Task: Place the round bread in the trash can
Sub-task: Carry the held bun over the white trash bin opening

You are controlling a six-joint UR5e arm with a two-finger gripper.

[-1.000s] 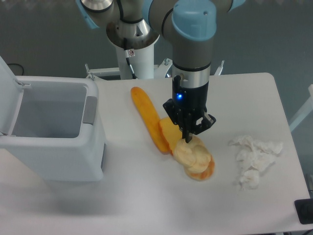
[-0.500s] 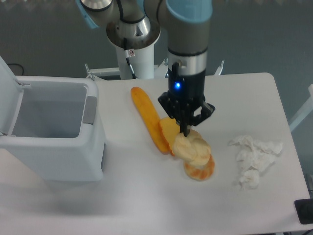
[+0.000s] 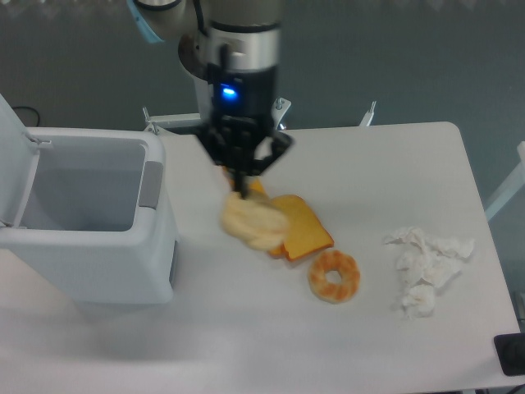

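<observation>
The gripper [image 3: 240, 190] is clenched on the bun [image 3: 253, 224], carried above the table. The bun should clear the bin [image 3: 90, 246] wall before release over its opening.

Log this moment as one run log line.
gripper: shut on round bread | bread: lifted, between donut and trash can | lid: open

Cream round bread [image 3: 254, 224], white-grey trash can [image 3: 98, 263], orange donut [image 3: 334, 276].
</observation>
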